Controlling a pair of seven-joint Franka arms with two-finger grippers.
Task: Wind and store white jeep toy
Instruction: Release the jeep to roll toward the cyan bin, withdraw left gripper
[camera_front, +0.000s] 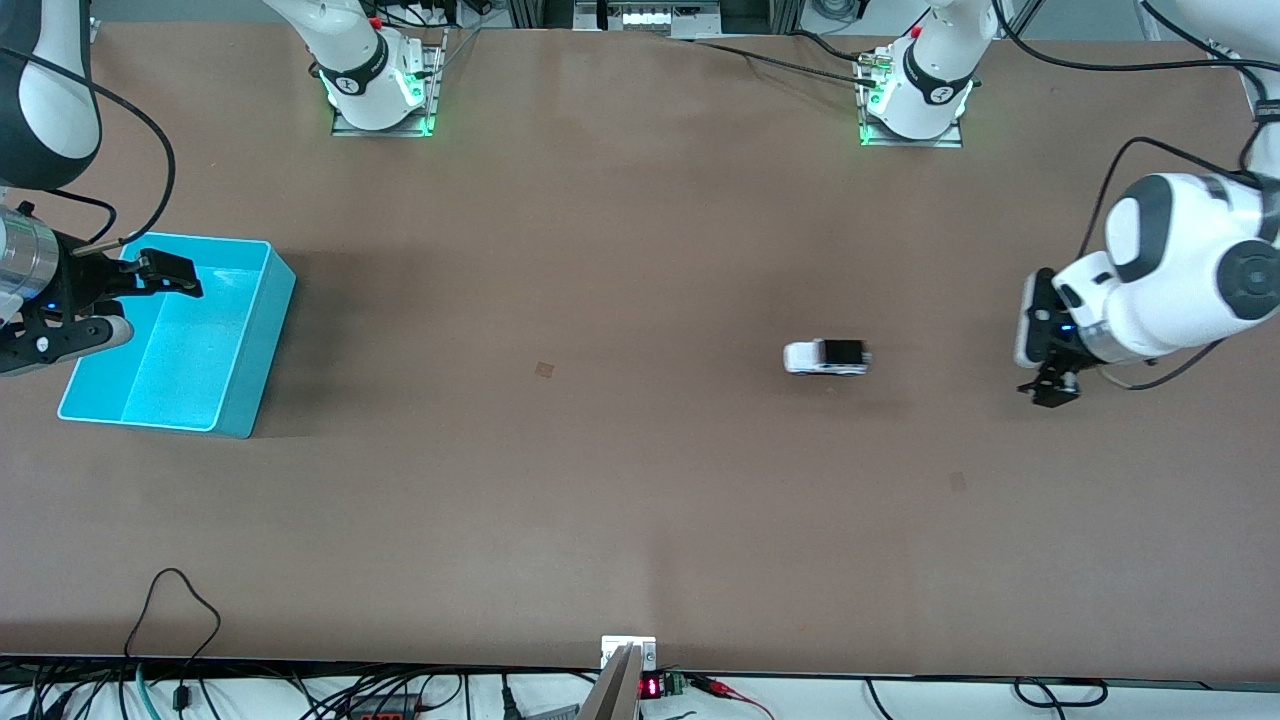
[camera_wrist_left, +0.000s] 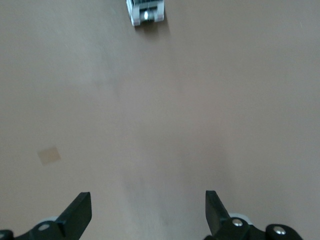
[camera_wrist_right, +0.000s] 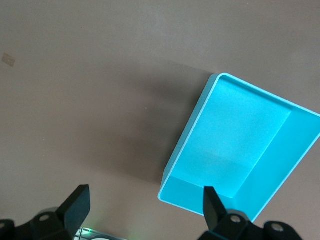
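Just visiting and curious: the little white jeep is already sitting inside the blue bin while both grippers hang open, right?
Not quite. The jeep stands on the bare table toward the left arm's end, well apart from the bin, which holds nothing, as the front view shows. The rest holds: the left gripper and the right gripper are both open.

The white jeep toy sits on the table, well apart from the bin.
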